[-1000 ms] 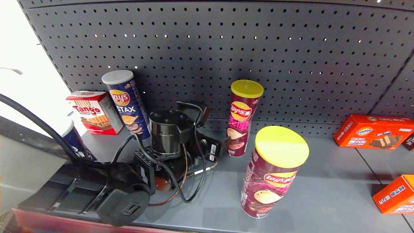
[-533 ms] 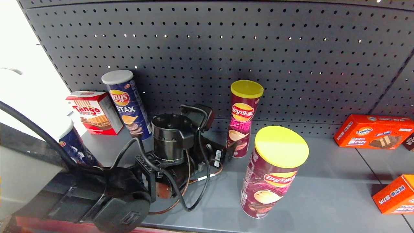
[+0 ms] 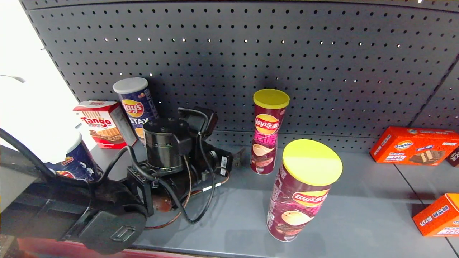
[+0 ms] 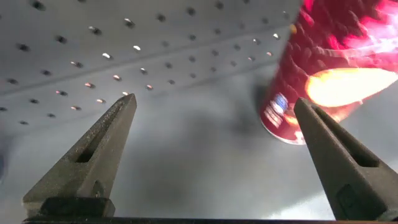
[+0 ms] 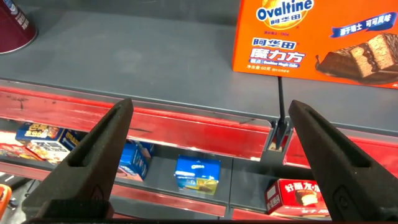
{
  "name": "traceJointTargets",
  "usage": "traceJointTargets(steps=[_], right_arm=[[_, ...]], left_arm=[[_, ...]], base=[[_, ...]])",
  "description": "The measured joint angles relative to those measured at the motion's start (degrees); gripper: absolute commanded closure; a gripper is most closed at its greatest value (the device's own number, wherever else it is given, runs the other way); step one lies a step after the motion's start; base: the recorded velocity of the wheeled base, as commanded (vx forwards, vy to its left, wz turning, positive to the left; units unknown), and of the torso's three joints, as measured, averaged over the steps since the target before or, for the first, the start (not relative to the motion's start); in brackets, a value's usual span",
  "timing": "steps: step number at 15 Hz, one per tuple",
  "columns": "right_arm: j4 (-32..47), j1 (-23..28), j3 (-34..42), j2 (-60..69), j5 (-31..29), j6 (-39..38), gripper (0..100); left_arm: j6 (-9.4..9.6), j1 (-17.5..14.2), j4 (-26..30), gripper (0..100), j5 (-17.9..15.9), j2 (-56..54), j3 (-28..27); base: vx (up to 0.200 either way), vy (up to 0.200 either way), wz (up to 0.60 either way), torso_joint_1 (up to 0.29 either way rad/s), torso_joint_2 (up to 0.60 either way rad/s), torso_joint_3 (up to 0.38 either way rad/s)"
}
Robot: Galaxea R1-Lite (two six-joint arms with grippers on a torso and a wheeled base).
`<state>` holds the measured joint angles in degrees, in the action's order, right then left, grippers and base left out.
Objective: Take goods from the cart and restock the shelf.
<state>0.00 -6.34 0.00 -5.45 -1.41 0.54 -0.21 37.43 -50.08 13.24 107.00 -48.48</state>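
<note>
Left gripper gaping wide, empty, just beside maroon can. Can standing upright at shelf back, near pegboard. Right gripper also gaping wide, hanging near orange box.

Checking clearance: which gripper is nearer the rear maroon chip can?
Left. The left gripper sits open just beside the rear can; the right gripper hangs before the shelf edge by an orange box.
</note>
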Motion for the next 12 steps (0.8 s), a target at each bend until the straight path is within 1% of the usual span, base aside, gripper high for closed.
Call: traceJointTargets(steps=[2,6,9,12], right_arm=[[0.0,0.0,0.0,0.0,0.0,0.0,0],[0.0,0.0,0.0,0.0,0.0,0.0,0],[0.0,0.0,0.0,0.0,0.0,0.0,0],[0.0,0.0,0.0,0.0,0.0,0.0,0]], left_arm=[[-0.06,-0.6,0.1,0,-0.1,1.8,-1.8],[-0.11,-0.7,0.5,0,-0.4,5.0,-5.4],[-0.11,-0.5,0.5,0,-0.4,6.5,-6.8],[-0.12,-0.1,0.6,0,-0.5,7.0,-7.1]], base=[[0.0,0.0,0.0,0.0,0.0,0.0],[0.0,0.0,0.0,0.0,0.0,0.0],[0.0,0.0,0.0,0.0,0.0,0.0],[0.0,0.0,0.0,0.0,0.0,0.0]])
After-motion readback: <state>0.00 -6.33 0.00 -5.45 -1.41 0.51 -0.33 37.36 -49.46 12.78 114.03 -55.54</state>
